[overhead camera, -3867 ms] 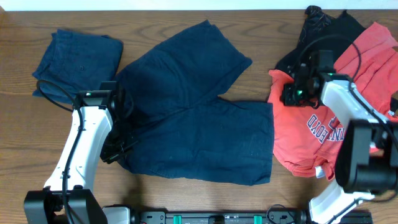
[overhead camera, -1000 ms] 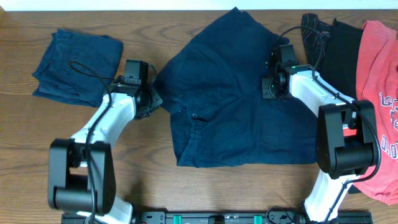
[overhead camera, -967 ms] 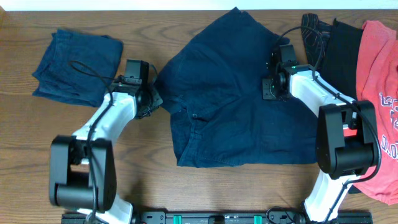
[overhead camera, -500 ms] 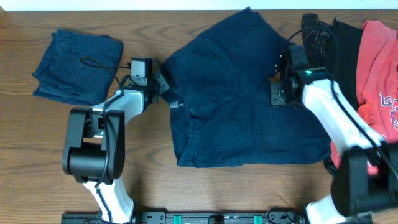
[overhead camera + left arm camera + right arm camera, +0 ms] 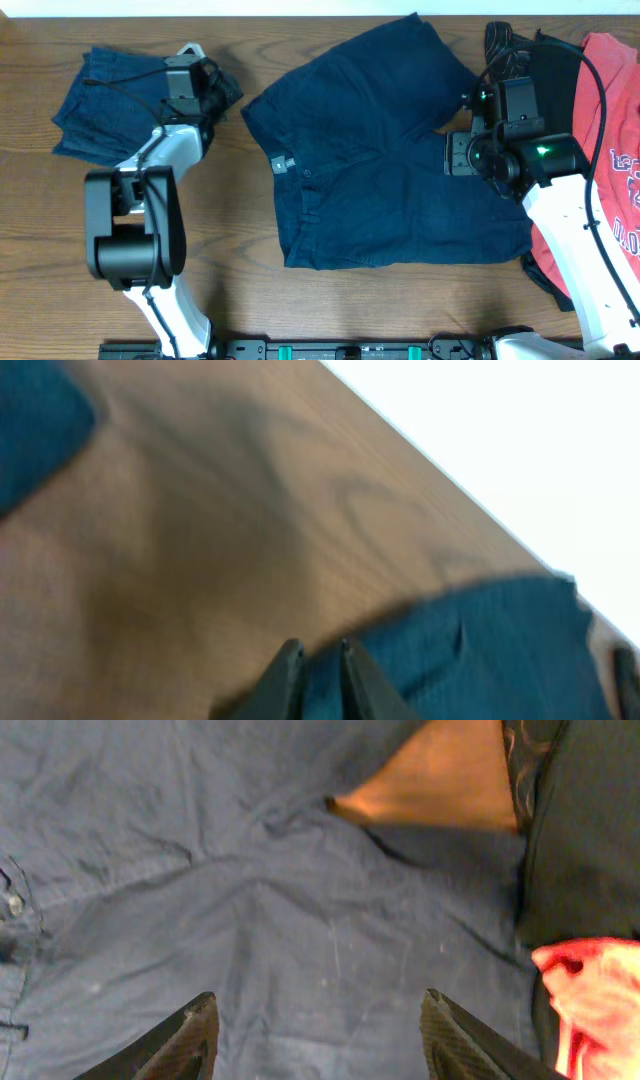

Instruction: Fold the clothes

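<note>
Navy shorts (image 5: 380,150) lie spread flat at the centre of a wooden table (image 5: 250,290), waistband toward the left and legs toward the right. From overhead, the left gripper (image 5: 215,85) sits in the upper left of the frame, over the right edge of a folded garment (image 5: 110,100) and close to the shorts. The right gripper (image 5: 458,155) hangs over the shorts' right side, beside a black garment (image 5: 545,70) and a red shirt (image 5: 610,100) at the far right.

The left wrist view, blurred, shows what the overhead cannot: that gripper's fingers (image 5: 285,675) are drawn nearly together with only a thin gap, and nothing can be seen clamped in them. Bare wood fills most of this frame, with blue cloth at the lower right and upper left.

The right wrist view shows its two fingers (image 5: 195,1035) spread wide apart above the creased navy fabric, gripping nothing. It also picks out a button (image 5: 12,905) at the left edge, a wedge of bare table at the top between the legs, and the black and red cloth along the right.
</note>
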`<state>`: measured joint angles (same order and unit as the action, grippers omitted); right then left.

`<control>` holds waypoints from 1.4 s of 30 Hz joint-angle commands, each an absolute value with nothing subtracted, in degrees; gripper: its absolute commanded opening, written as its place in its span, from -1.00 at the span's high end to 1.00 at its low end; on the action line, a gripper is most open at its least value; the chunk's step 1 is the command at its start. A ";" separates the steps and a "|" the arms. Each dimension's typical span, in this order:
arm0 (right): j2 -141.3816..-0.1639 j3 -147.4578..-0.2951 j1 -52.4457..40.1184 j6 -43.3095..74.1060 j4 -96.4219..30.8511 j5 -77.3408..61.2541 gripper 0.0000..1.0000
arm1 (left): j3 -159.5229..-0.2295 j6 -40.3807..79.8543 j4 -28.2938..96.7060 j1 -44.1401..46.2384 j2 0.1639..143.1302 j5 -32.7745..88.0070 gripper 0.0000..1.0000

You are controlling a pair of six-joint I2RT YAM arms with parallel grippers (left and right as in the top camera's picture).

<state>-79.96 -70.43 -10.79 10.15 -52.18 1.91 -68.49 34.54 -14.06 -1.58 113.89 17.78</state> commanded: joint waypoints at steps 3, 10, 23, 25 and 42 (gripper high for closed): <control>-79.83 -70.65 -8.56 14.55 -56.77 6.76 -0.65 | -69.32 31.14 12.34 -2.33 104.77 33.91 -0.66; -79.83 -70.41 -3.20 24.64 -61.39 2.33 -0.98 | -68.77 27.49 48.99 -1.61 95.13 33.89 -0.96; -79.81 -57.74 -0.91 53.28 -66.41 5.74 -0.99 | -57.08 41.56 56.71 12.99 93.62 34.11 -0.98; -79.81 -54.81 -0.91 55.79 -65.21 5.78 -0.98 | -54.33 44.58 53.17 16.80 93.51 34.06 -0.96; -79.81 -47.18 -0.91 56.12 -58.02 4.47 -0.98 | -46.57 64.42 39.75 31.18 93.54 21.98 -0.85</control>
<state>-79.99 -47.55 -1.30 54.92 -58.00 4.32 -47.75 60.10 41.04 30.13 93.84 24.75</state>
